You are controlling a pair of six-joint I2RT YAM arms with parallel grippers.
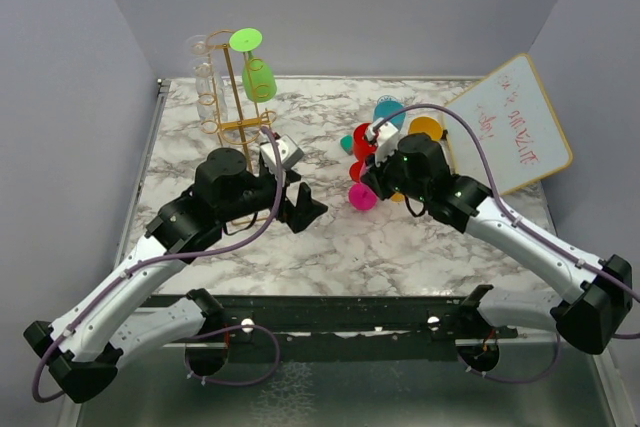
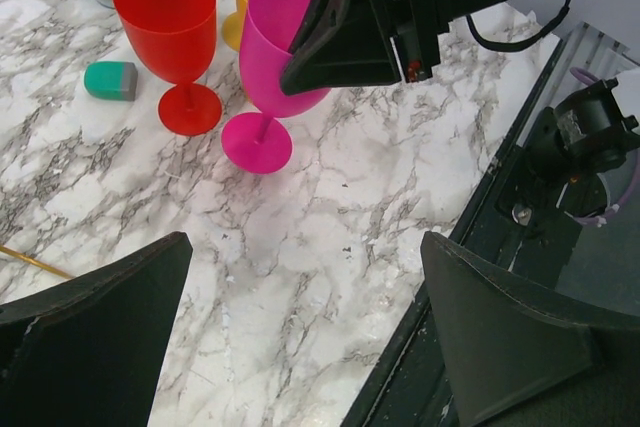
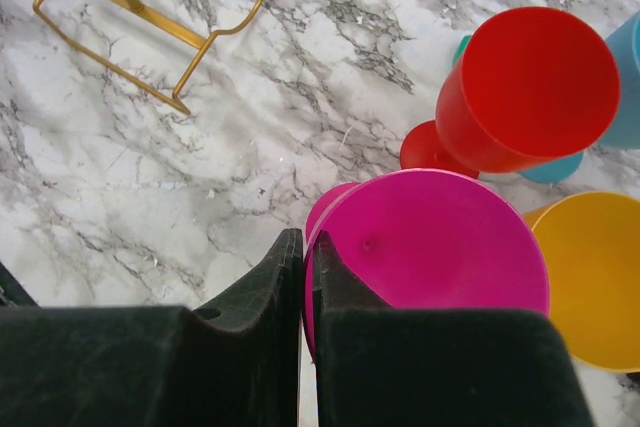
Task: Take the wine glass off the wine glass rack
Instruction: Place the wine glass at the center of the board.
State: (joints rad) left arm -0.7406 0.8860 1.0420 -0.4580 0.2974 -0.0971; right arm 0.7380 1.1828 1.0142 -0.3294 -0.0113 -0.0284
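The gold wire wine glass rack [image 1: 236,97] stands at the back left; its base shows in the right wrist view [image 3: 150,12]. A green wine glass [image 1: 258,79] hangs upside down on it, with a clear glass [image 1: 205,77] on its left side. My right gripper [image 3: 305,247] is shut on the rim of a pink wine glass [image 3: 430,247], one finger inside the bowl and one outside. The pink glass [image 2: 275,57] is upright with its foot at the marble. My left gripper [image 2: 305,247] is open and empty, high over the marble right of the rack.
Red [image 1: 362,145], yellow [image 1: 425,129] and blue [image 1: 388,112] glasses stand close behind the pink one. A teal eraser [image 2: 110,80] lies beside the red glass. A whiteboard [image 1: 510,125] leans at the back right. The black front rail [image 2: 500,247] runs along the front edge of the table.
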